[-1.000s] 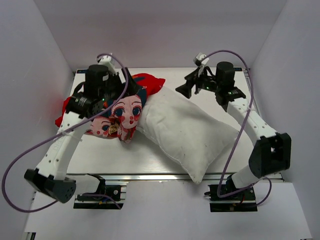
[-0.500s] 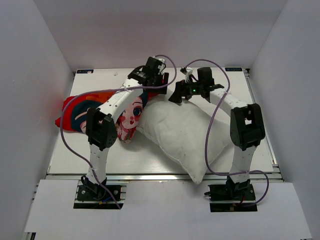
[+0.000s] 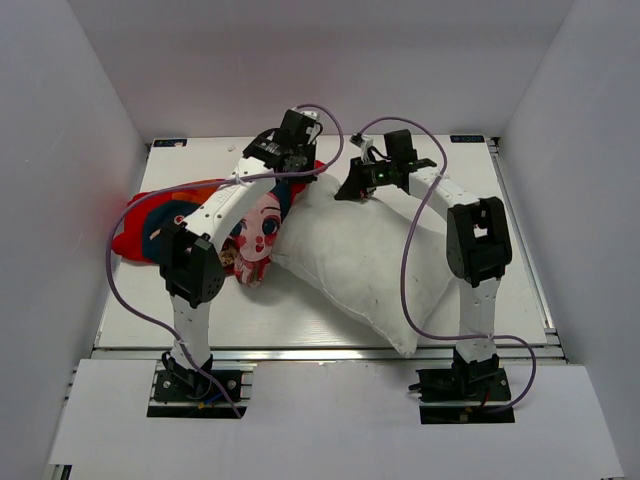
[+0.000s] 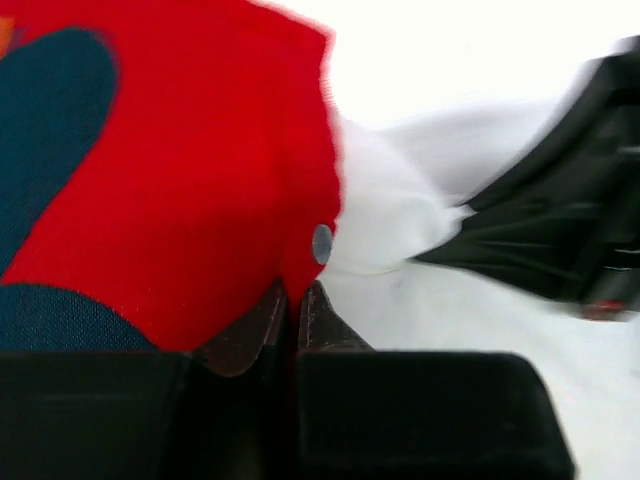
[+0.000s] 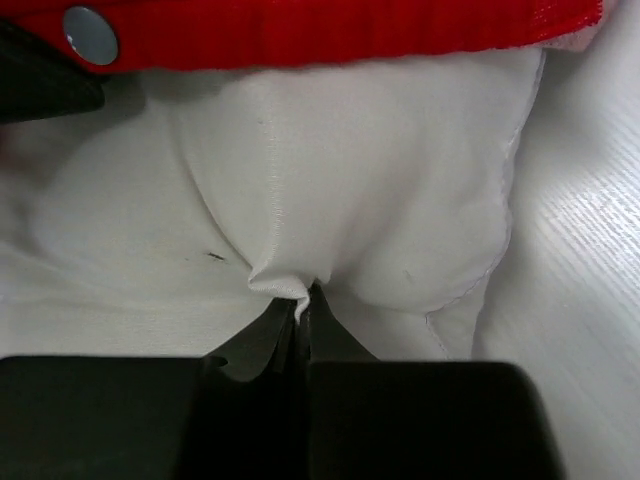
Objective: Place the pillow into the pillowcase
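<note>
Pinching a fold of the pillow (image 5: 350, 170) with the right gripper (image 5: 300, 305). Clamping the pillowcase (image 4: 190, 160) hem, at the pillow's far end, with the left gripper (image 4: 295, 300).

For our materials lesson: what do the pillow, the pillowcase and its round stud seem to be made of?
Pillow: matte white woven cloth, seemingly soft-filled; it puckers where pinched. Pillowcase: thin red printed fabric, fine weave. Stud: probably metal, grey with dull sheen.
</note>
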You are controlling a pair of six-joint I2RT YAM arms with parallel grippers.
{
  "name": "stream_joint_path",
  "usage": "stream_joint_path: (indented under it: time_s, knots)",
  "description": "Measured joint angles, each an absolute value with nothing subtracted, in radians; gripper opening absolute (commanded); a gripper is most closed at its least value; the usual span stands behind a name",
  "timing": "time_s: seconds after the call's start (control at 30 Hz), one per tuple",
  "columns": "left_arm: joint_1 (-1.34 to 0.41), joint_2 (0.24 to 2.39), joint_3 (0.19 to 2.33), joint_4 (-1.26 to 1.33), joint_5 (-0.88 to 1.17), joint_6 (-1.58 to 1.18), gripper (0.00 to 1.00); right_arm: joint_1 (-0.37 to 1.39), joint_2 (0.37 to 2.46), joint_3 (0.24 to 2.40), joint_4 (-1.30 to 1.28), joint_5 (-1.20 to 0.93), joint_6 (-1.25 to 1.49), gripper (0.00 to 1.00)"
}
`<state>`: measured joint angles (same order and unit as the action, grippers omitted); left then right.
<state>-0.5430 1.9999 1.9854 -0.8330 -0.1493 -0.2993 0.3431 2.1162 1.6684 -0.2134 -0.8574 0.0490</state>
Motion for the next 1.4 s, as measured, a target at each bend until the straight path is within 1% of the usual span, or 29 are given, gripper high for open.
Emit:
stream_joint_path:
  time_s: [0.07,0.23,0.37,0.43,0.47,0.53,0.6,0.63,0.7,0.73,0.77,0.8,0.83,0.9,0.93,0.97,1.0,1.03,1.13,1.23,1.3,1.4]
  knots:
    - [-0.537,1.999,2.014,-0.822,-0.077,-0.326,0.0,0.343,2.117,1.682,-0.213,-0.874,0.094,0.0]
    - [-0.521,2.006,2.116,-0.724,0.146,-0.451,0.0,0.344,2.116,1.778,-0.176,-0.859,0.216,0.0]
    - [-0.519,2.013,2.191,-0.601,0.266,-0.56,0.0,0.339,2.085,1.902,-0.121,-0.765,0.239,0.0]
    - [-0.519,2.007,2.204,-0.518,0.309,-0.607,0.0,0.335,2.026,1.909,-0.069,-0.696,0.216,0.0]
    - [-0.52,1.998,2.195,-0.474,0.331,-0.63,0.0,0.334,1.978,1.895,-0.03,-0.657,0.186,0.0]
    - [-0.524,1.936,2.114,-0.384,0.355,-0.665,0.0,0.338,1.837,1.776,0.074,-0.589,0.109,0.0]
    - [-0.535,1.817,1.954,-0.311,0.362,-0.691,0.0,0.361,1.666,1.606,0.179,-0.535,-0.01,0.0]
    - [-0.543,1.72,1.813,-0.245,0.351,-0.701,0.11,0.38,1.586,1.507,0.252,-0.513,-0.07,0.0]
    - [-0.561,1.492,1.507,-0.183,0.327,-0.727,0.3,0.451,1.416,1.288,0.352,-0.493,-0.21,0.0]
    - [-0.567,1.387,1.368,-0.164,0.313,-0.738,0.53,0.499,1.349,1.179,0.405,-0.486,-0.288,0.0]
    - [-0.575,1.275,1.219,-0.144,0.3,-0.756,0.6,0.554,1.284,1.05,0.481,-0.478,-0.374,0.0]
    - [-0.581,1.185,1.102,-0.133,0.29,-0.785,0.63,0.609,1.235,0.921,0.529,-0.477,-0.456,0.0]
    - [-0.583,1.1,0.978,-0.122,0.281,-0.816,0.69,0.662,1.204,0.804,0.554,-0.48,-0.525,0.04]
    - [-0.583,0.954,0.76,-0.159,0.268,-0.877,0.72,0.739,1.203,0.614,0.569,-0.484,-0.628,0.12]
    - [-0.583,0.908,0.69,-0.196,0.264,-0.902,0.75,0.758,1.221,0.547,0.547,-0.484,-0.667,0.18]
    - [-0.583,0.866,0.635,-0.249,0.259,-0.928,0.79,0.77,1.235,0.489,0.517,-0.482,-0.701,0.3]
    - [-0.587,0.825,0.611,-0.303,0.258,-0.942,0.8,0.774,1.237,0.451,0.481,-0.483,-0.723,0.37]
    - [-0.592,0.779,0.609,-0.373,0.253,-0.959,0.81,0.776,1.229,0.435,0.443,-0.488,-0.738,0.54]
    - [-0.591,0.629,0.721,-0.564,0.21,-0.975,0.81,0.782,1.177,0.445,0.306,-0.512,-0.786,0.75]
    - [-0.589,0.567,0.963,-0.712,0.159,-0.973,0.8,0.767,1.078,0.492,0.114,-0.567,-0.875,0.82]
    - [-0.589,0.558,1.129,-0.778,0.116,-0.966,0.8,0.76,0.99,0.524,-0.014,-0.624,-0.922,0.84]
    - [-0.589,0.573,1.277,-0.842,0.052,-0.937,0.81,0.757,0.85,0.587,-0.139,-0.722,-0.915,0.84]
